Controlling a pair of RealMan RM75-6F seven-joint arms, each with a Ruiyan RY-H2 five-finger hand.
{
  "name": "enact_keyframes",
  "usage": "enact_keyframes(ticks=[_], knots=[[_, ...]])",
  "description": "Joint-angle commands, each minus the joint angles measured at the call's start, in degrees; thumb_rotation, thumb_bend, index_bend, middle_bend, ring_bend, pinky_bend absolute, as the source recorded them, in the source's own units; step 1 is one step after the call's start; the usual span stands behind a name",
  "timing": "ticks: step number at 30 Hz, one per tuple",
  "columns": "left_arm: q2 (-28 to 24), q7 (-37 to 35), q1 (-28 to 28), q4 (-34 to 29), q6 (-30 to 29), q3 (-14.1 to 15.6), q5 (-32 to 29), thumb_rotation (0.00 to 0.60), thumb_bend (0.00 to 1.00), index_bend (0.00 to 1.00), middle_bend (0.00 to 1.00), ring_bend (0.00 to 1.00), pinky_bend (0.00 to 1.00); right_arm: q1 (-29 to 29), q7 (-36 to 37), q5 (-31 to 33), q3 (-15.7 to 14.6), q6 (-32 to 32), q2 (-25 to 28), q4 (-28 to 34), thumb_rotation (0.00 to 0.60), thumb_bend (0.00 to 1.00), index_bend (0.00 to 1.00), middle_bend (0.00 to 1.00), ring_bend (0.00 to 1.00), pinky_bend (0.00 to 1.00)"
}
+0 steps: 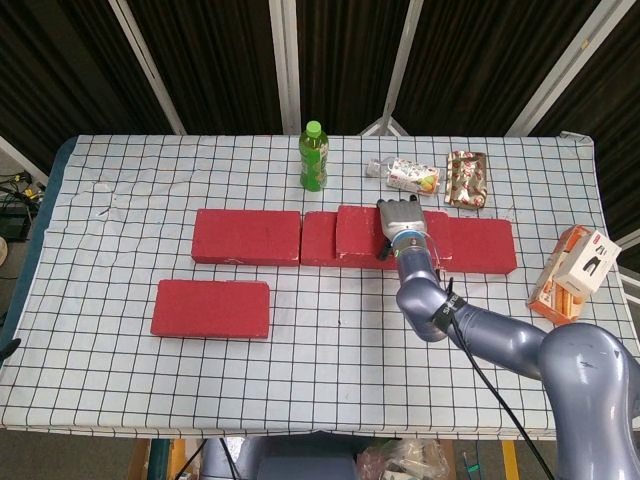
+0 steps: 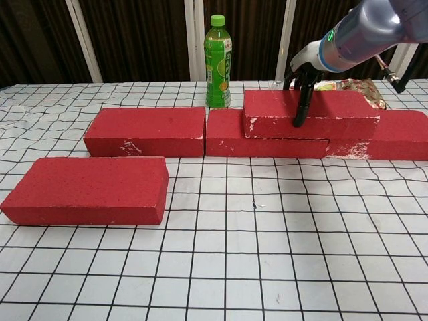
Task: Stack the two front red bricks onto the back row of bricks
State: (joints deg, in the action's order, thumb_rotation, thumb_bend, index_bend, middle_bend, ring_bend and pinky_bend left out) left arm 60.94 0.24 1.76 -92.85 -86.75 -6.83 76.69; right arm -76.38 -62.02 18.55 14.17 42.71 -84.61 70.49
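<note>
- Table [image 1: 100, 380] under a white cloth with a black grid.
- Green bottle [image 1: 313, 157] stands upright at the back.
- A row of 3 red bricks [image 1: 247, 237] lies just in front of the bottle.
- 1 red brick [image 1: 211, 308] lies alone, nearer and left of the bottle.
- Snack packets [image 1: 467, 180] lie right of the bottle.
- A carton [image 1: 574, 270] sits far right of the bottle.

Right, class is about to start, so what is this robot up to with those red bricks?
The robot is stacking bricks. Its right hand grips a red brick that lies on top of the back row, across the join of the middle and right bricks. One more red brick lies alone at the front left, not yet stacked. A green bottle stands behind the row. The left hand is out of sight.
</note>
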Motion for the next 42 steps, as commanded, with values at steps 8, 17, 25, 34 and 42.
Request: enact_keyframes(ticks=[8, 17, 25, 34, 42], knots=[[-0.01, -0.09, -0.02, 0.11, -0.01, -0.06, -0.11, 0.6, 0.0, 0.09, 0.0, 0.0, 0.02, -0.06, 0.53, -0.36, -0.38, -0.61, -0.56, -0.74, 0.6, 0.13, 0.36, 0.26, 0.2, 0.0], [-0.01, -0.12, -0.04, 0.2, -0.01, -0.08, -0.14, 0.6, 0.0, 0.09, 0.0, 0.0, 0.02, -0.43, 0.8, -0.53, -0.52, -0.46, -0.58, -1.0, 0.6, 0.13, 0.36, 0.26, 0.2, 0.0], [-0.02, -0.2, -0.09, 0.22, -0.09, -0.06, -0.05, 0.6, 0.0, 0.09, 0.0, 0.0, 0.02, -0.78, 0.5, 0.06, -0.73, -0.32, -0.6, -1.18, 0.6, 0.13, 0.36, 0.26, 0.2, 0.0], [0.0, -0.11, -0.1, 0.22, -0.05, -0.01, -0.03, 0.6, 0.0, 0.09, 0.0, 0.0, 0.02, -0.88, 0.07, 0.67, -1.01, -0.19, -0.63, -1.24, 0.6, 0.13, 0.36, 0.26, 0.2, 0.0], [0.03, 0.01, -0.12, 0.24, -0.03, 0.02, -0.05, 0.6, 0.0, 0.09, 0.0, 0.0, 0.02, -0.89, -0.5, 1.6, -1.18, -0.57, -0.48, -1.22, 0.6, 0.13, 0.28, 0.19, 0.17, 0.0]])
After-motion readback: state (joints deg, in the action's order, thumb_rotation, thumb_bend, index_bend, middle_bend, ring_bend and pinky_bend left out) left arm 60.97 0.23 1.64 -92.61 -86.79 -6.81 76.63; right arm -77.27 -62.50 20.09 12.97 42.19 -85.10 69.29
